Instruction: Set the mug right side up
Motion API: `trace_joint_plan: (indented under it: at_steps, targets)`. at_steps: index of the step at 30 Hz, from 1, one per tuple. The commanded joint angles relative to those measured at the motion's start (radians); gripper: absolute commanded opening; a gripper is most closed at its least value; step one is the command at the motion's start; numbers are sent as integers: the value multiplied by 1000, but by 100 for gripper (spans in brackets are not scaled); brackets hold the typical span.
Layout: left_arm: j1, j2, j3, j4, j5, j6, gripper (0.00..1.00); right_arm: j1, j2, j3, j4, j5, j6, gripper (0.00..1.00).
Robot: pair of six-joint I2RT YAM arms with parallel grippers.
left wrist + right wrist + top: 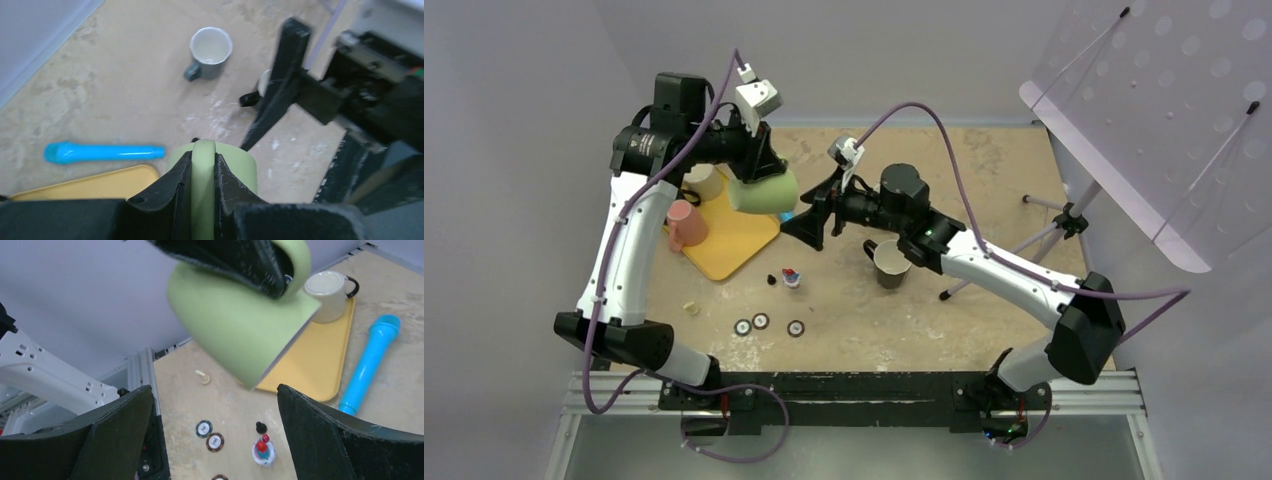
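Observation:
A pale green mug (764, 192) hangs in the air above the table, near the corner of the yellow tray (734, 240). My left gripper (759, 165) is shut on the green mug's handle (203, 170), one finger on each side of it. The mug body (235, 165) is tilted, and in the right wrist view (235, 325) its mouth points down and sideways. My right gripper (809, 220) is open and empty, just right of the mug and facing it, jaws wide apart (214, 389).
A grey mug (890, 263) stands upright under the right arm. A cream mug (705, 182) and a pink cup (686, 222) sit on the tray. A blue cylinder (105, 151), poker chips (761, 321), a small toy (791, 277) and a tripod (1064, 215) stand around.

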State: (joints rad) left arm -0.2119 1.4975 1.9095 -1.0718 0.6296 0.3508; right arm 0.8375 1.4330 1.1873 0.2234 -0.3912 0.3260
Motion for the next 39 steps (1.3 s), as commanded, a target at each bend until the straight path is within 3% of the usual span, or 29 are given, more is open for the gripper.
trace_joint_plan:
  at_steps: [1, 4, 6, 7, 9, 10, 11, 12, 13, 19, 23, 32, 39]
  targets:
    - [-13, -61, 8, 34, 251, -143, 0, 2, 51, 55, 213, -109, 106, 97]
    - [-14, -88, -30, 66, 318, -176, 0, 0, 59, 59, 250, -127, 123, 93]
    - [-17, -102, -57, 97, 363, -204, 0, 0, 63, 59, 290, -158, 136, 81]
    - [-19, -108, -66, 103, 382, -209, 0, 0, 60, 56, 310, -174, 143, 63]
    - [-21, -113, -69, 93, 389, -191, 0, 0, 45, 46, 338, -188, 144, 9]
    - [-21, -114, -63, 70, 377, -161, 0, 0, 30, 40, 326, -177, 132, 0]
    - [-20, -112, -50, 41, 342, -128, 20, 0, 13, 38, 291, -150, 109, 0]
    - [-19, -113, -41, 7, 303, -88, 79, 0, -7, 44, 192, -106, 67, 0]
    - [-15, -120, -35, -21, 242, -43, 97, 2, -25, 58, 94, -57, 19, 0]
    - [23, -207, -133, -11, -239, 126, 100, 99, -82, 171, -588, 298, -247, 0]
    - [64, -211, -215, -3, -432, 245, 100, 162, -93, 178, -894, 444, -223, 0]
    - [111, -143, -399, 62, -663, 392, 100, 274, 7, 79, -1223, 493, -23, 0]
    - [152, -61, -438, 79, -699, 393, 100, 279, 71, -11, -1206, 466, -3, 0]
